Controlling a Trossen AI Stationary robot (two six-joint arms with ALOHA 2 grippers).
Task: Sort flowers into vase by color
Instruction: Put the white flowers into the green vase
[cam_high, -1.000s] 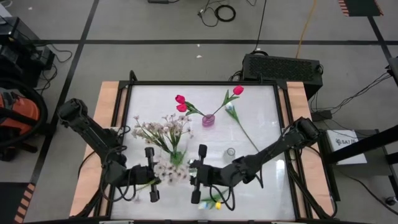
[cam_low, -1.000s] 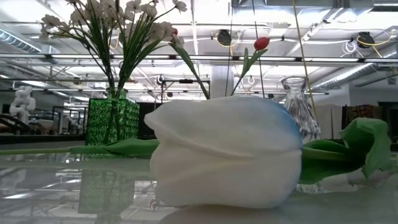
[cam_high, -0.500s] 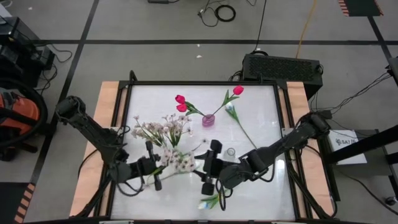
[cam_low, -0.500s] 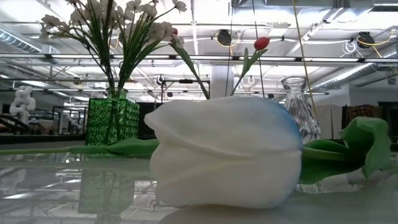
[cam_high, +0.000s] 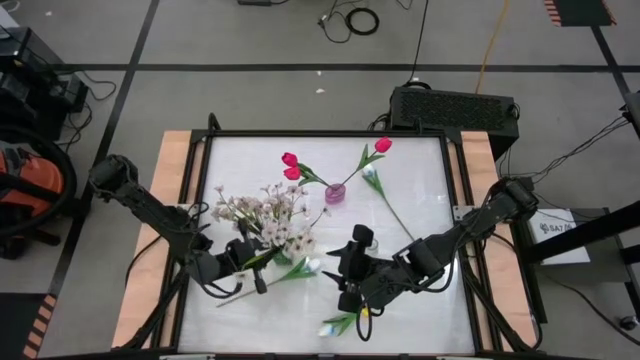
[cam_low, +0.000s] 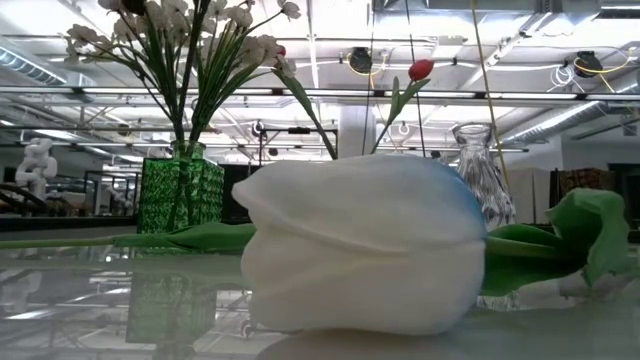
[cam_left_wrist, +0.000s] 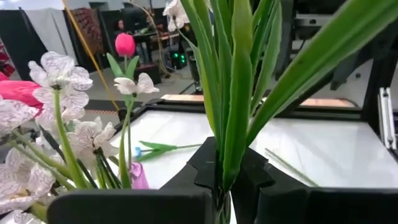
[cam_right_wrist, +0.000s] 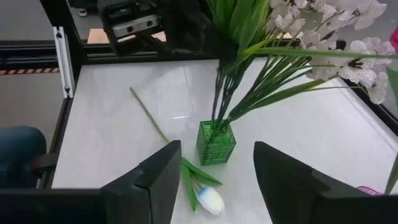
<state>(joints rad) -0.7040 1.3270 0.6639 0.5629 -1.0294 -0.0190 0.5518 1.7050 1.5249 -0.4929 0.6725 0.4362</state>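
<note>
While the left claw (cam_high: 258, 272) grips a cream spray's stems (cam_left_wrist: 233, 124) beside the green vase (cam_right_wrist: 216, 142), the right claw (cam_high: 352, 272) hangs spread, empty. White tulip (cam_right_wrist: 208, 200) lies on worktop (cam_high: 420, 175); pink tulips (cam_high: 290, 166) occupy pink vase (cam_high: 334, 193).

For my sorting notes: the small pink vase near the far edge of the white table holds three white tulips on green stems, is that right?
Not quite: the colour is wrong. In the high view the small pink vase holds three pink-red tulips on green stems, not white ones. A white tulip lies flat on the white table near its front edge instead.
</note>
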